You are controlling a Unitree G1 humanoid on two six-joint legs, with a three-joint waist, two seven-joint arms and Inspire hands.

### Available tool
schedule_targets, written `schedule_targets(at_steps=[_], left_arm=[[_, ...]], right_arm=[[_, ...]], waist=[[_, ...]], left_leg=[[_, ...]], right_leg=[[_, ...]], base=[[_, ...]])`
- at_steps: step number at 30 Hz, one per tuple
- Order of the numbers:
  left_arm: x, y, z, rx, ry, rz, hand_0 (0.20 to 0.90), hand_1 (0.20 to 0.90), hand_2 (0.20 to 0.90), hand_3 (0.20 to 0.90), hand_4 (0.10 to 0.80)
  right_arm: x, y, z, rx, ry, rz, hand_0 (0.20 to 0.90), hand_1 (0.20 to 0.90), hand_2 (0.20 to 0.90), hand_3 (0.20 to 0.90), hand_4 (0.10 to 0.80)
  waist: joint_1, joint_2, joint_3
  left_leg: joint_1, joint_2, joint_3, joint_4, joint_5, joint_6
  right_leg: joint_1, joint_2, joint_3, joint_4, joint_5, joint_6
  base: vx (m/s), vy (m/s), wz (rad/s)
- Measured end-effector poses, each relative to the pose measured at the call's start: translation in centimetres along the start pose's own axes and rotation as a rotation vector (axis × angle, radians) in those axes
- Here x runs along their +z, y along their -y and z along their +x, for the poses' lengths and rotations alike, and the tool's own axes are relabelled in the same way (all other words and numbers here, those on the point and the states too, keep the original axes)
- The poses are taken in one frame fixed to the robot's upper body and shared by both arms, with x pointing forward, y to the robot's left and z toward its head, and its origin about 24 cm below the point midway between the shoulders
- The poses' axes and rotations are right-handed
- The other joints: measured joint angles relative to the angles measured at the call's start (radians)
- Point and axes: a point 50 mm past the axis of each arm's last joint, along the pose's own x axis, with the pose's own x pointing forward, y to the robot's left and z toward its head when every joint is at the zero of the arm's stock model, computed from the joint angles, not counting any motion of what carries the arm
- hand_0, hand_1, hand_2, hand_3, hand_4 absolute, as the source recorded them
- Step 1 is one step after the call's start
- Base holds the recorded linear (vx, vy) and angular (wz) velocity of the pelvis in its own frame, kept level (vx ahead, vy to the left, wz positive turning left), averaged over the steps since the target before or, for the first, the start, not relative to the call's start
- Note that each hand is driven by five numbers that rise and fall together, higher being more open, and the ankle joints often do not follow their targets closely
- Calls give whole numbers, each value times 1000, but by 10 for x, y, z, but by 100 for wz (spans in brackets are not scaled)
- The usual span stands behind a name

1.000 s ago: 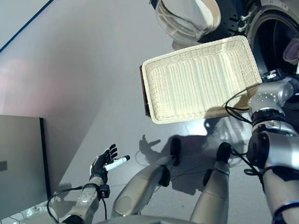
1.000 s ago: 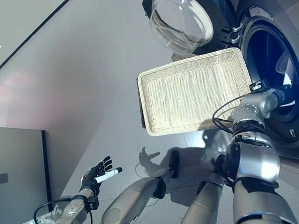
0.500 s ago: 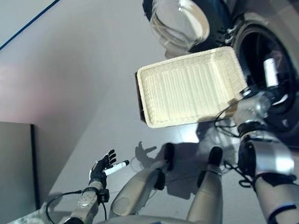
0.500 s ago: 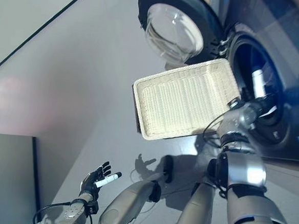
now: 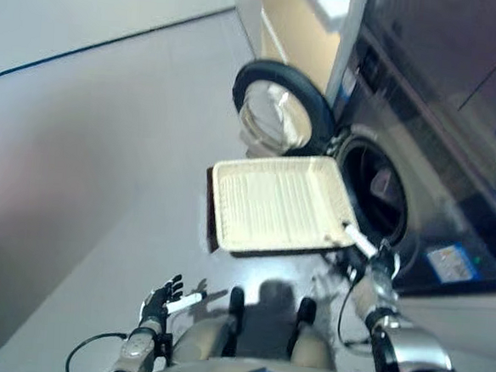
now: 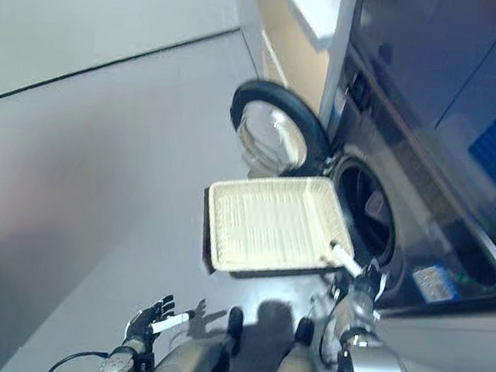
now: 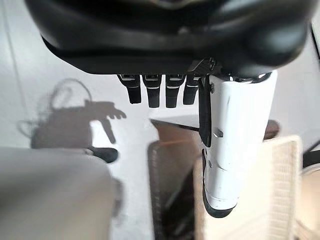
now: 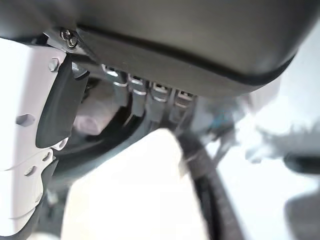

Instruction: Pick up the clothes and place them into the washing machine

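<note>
The shallow wicker basket (image 5: 272, 206) lies empty on its low dark brown box (image 5: 208, 227) beside the washing machine. The machine's round door (image 5: 274, 118) stands open and the dark drum (image 5: 375, 193) is exposed. A pale pinkish cloth (image 8: 91, 119) shows inside the drum in the right wrist view. My right hand (image 5: 377, 261) is open and empty, with its white thumb by the basket's near right corner, below the drum mouth. My left hand (image 5: 159, 297) hangs low on the left, open and empty, well clear of the basket.
The washing machine's dark front panel (image 5: 458, 99) runs along the right. A beige cabinet side (image 5: 297, 28) stands behind the open door. Grey floor (image 5: 97, 158) spreads out to the left of the basket.
The whole picture has shifted: the camera has moved up and back. My right hand has drawn back from the drum mouth to the basket's near right corner. My left hand has kept its pose.
</note>
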Motion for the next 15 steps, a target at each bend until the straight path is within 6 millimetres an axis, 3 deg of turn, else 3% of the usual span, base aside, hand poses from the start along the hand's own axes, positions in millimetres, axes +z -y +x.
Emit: schedule_targets(at_steps=[5,10,15], left_arm=[[-17,-12,-6,16,-87,8,900,900,900,900,800],[-39,-18,-15,25,-182,29,900,900,900,900,800],[-58,-19,-26,18,-251,78,900,900,900,900,800]], right_arm=[[-46,28,-15,18,-97,-271,900,900,900,900,800],[-93,51,-39,95,-213,-615,900,900,900,900,800],[-125,71,-60,97,-334,-707,900,900,900,900,800]], waist=[[-14,-35,-64],[-25,-25,-113],[-28,-18,-137]], left_leg=[[79,13,9,-27,-15,-5],[155,23,14,-60,-23,-11],[177,31,12,-63,-28,-16]], right_leg=[[98,19,-7,-70,12,-7],[194,35,-12,-147,31,-7],[224,42,-19,-154,27,-13]], base=[[66,-49,-6],[58,-49,-3],[35,-24,1]])
